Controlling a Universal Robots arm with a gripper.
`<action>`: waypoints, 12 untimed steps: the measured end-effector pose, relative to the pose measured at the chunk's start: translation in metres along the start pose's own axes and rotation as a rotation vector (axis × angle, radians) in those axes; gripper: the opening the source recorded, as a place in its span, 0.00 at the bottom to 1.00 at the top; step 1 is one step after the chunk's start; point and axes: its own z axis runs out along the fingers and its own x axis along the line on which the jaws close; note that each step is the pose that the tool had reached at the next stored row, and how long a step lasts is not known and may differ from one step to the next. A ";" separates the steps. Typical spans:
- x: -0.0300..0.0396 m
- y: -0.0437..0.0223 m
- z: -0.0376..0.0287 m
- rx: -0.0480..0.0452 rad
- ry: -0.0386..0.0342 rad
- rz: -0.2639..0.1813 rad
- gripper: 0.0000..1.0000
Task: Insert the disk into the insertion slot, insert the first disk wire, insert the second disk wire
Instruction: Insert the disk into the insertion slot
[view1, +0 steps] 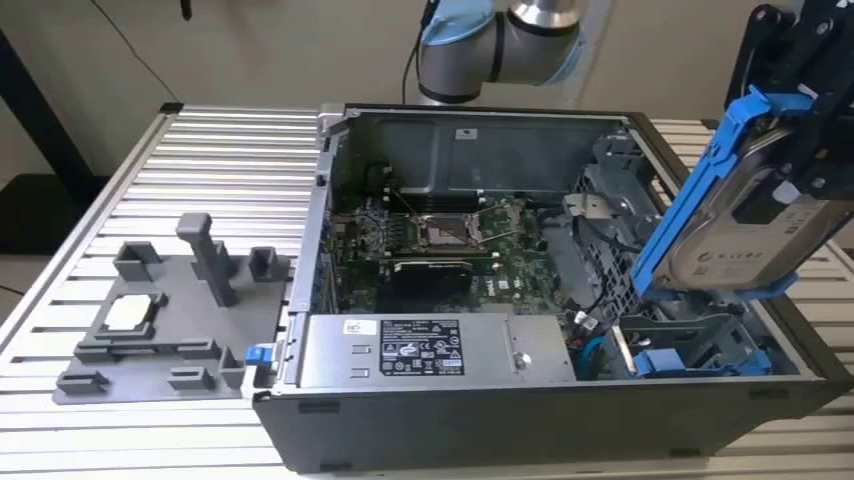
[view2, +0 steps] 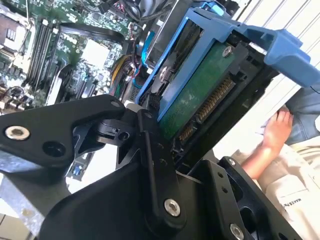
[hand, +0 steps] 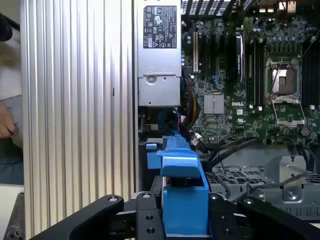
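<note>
Gripper (hand: 182, 217) clamping disk (view1: 741, 235), tilted above insertion slot (view1: 681, 342)

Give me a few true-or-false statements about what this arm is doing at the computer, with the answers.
1. The gripper is clamped on the disk in its blue carrier. True.
2. The disk sits fully in the insertion slot. False: it hangs tilted over the case, outside the slot.
3. The computer case is closed. False: it is open, with the motherboard showing.
4. A grey fixture plate lies on the table at the exterior view's left of the case. True.
</note>
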 end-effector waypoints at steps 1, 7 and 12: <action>0.0000 0.0000 0.0005 0.0000 -0.0001 0.000 0.33; -0.0003 -0.0003 0.0064 0.0001 0.0001 0.000 0.33; -0.0003 -0.0008 0.0132 0.0001 0.0000 0.000 0.33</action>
